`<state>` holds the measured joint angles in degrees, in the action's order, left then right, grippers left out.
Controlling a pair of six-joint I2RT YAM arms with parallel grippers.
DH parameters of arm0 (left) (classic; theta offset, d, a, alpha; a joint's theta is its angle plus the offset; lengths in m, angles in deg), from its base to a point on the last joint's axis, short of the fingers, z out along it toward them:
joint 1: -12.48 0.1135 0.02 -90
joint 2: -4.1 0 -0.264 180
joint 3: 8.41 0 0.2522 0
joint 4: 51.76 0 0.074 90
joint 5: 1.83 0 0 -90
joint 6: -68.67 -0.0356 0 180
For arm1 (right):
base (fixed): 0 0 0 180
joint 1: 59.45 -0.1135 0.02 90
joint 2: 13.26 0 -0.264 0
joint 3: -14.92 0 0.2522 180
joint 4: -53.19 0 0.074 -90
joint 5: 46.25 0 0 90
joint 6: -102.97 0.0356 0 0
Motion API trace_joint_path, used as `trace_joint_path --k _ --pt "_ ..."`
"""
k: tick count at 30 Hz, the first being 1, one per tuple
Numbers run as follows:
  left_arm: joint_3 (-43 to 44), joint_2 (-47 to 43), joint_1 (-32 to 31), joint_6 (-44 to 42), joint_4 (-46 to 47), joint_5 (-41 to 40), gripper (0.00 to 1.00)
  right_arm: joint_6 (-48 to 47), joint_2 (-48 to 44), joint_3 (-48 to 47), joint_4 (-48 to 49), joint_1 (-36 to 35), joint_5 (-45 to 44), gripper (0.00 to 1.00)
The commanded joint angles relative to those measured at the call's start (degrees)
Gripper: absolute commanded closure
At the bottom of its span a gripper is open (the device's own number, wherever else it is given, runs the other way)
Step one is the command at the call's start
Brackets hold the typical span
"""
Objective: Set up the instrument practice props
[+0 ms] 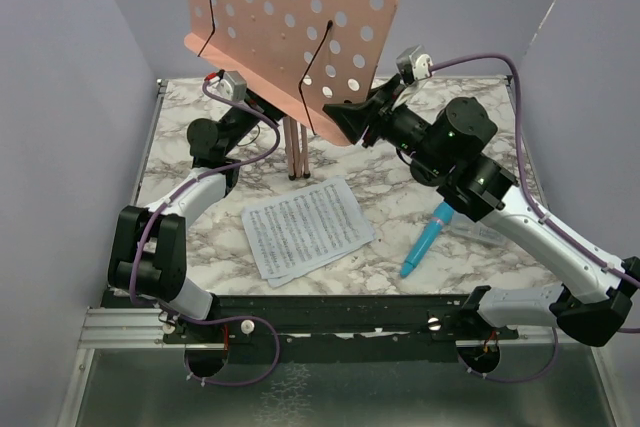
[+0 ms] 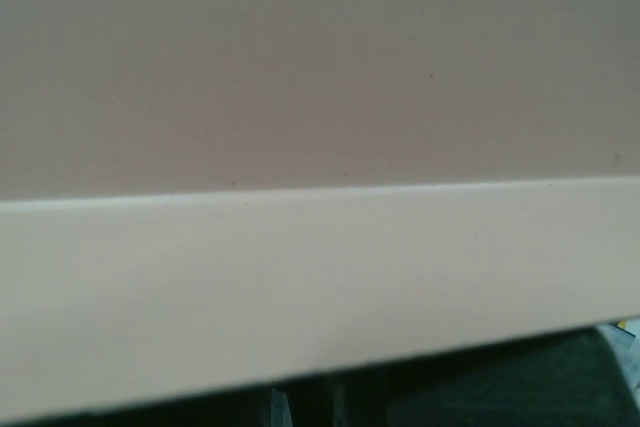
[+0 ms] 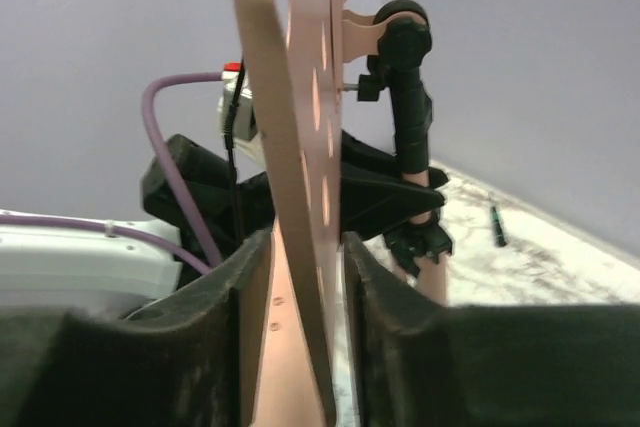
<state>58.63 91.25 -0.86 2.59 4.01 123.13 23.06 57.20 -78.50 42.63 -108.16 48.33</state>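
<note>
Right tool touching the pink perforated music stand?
Not touching. Right wrist view: right tool fingers are open on either side of the pink perforated music stand, with a gap.

No words, brands or numbers can be read anywhere. The pages (image 1: 303, 227) on the surface (image 1: 390, 209) carry rows of printed music, too fine to make out.

The music stand (image 1: 290, 22) stands at the back of the tabletop (image 1: 390, 197), left of centre. In front of its legs the sheet-music pages (image 1: 305, 227) lie flat on the tabletop. The toy microphone (image 1: 428, 239) lies to their right, apart from them. The right hand (image 1: 350, 119) straddles the stand's lower right edge, one finger on each side. The left hand (image 1: 243, 110) sits behind and beneath its lower middle part.
</note>
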Motion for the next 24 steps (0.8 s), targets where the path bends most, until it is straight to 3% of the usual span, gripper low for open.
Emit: trace_joint_path --k 1,5,8,19,24 --pt "1.4 -0.8 -0.3 1.7 -1.7 0.1 1.0 0.9 -2.6 -0.5 -0.9 -0.3 0.2 0.52" --pt "1.4 -1.3 -0.3 0.9 -3.0 0.4 1.0 0.6 -5.1 1.7 -0.8 -0.3 0.2 0.15" --pt "1.3 -1.7 -0.3 0.2 -4.1 0.5 1.0 -0.5 -7.8 4.2 -1.0 -0.3 0.6 0.0" --pt "0.5 -2.5 -0.3 0.2 -5.6 2.2 1.0 -3.8 -17.0 18.5 -5.5 -0.3 -4.4 0.0" --pt "-0.1 -3.0 -0.3 -0.1 -5.9 3.0 1.0 -2.7 -18.3 26.8 -0.9 -0.3 -8.6 0.0"
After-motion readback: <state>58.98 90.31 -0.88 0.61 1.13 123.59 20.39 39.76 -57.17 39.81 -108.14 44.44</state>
